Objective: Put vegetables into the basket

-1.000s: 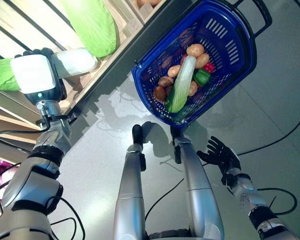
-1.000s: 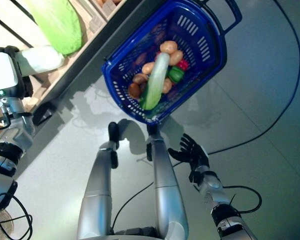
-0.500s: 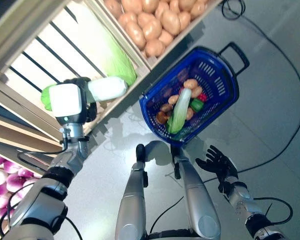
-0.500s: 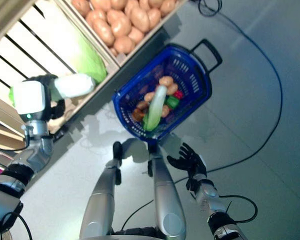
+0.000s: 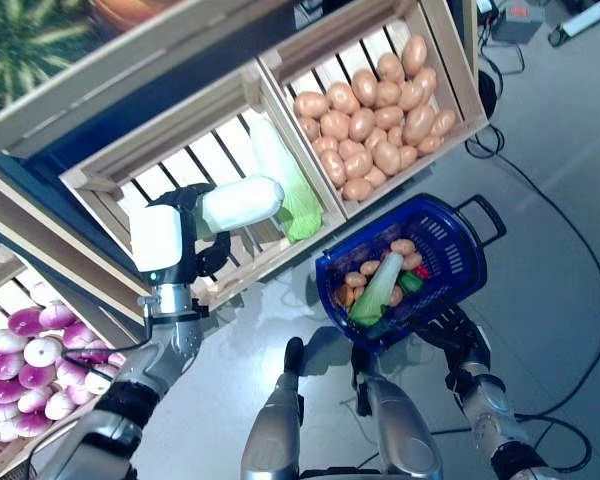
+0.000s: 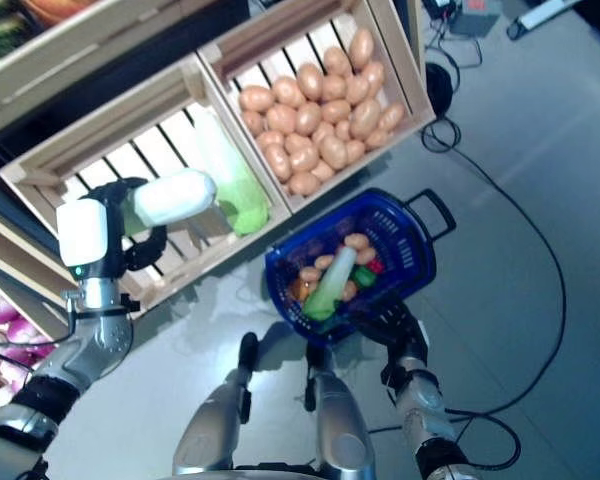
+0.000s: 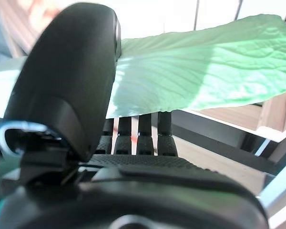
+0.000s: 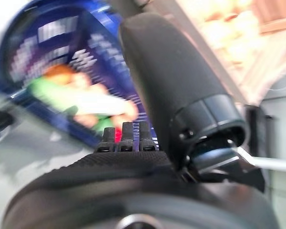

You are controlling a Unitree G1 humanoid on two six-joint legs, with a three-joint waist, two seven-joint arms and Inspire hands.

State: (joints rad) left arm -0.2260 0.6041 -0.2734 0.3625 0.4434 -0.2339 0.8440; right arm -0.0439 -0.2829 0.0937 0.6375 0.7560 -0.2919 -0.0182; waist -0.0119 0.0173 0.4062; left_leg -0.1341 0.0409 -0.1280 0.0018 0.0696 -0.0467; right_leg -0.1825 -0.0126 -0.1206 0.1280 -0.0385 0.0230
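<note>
My left hand (image 5: 212,255) is shut on a napa cabbage (image 5: 242,203) with a white stalk and holds it in front of the wooden stand's slatted crate. In the left wrist view its green leaf (image 7: 205,67) lies between the thumb (image 7: 66,81) and the fingers (image 7: 138,136). The blue basket (image 5: 458,232) stands on the floor to the right. In it lie another napa cabbage (image 5: 378,290), potatoes (image 5: 404,247), a green pepper and something red. My right hand (image 5: 458,335) is open at the basket's near rim, and the basket (image 8: 62,28) shows past its straight fingers (image 8: 126,136).
The wooden stand (image 5: 230,130) with its crates runs along the left and the back, close behind the basket. A second cabbage (image 5: 285,185) lies in the crate beside my left hand. Open grey floor (image 5: 560,200) lies to the right of the basket.
The camera has tilted up, so the whole picture has shifted. My right hand has risen to the basket's near rim. My left hand still holds the cabbage.
</note>
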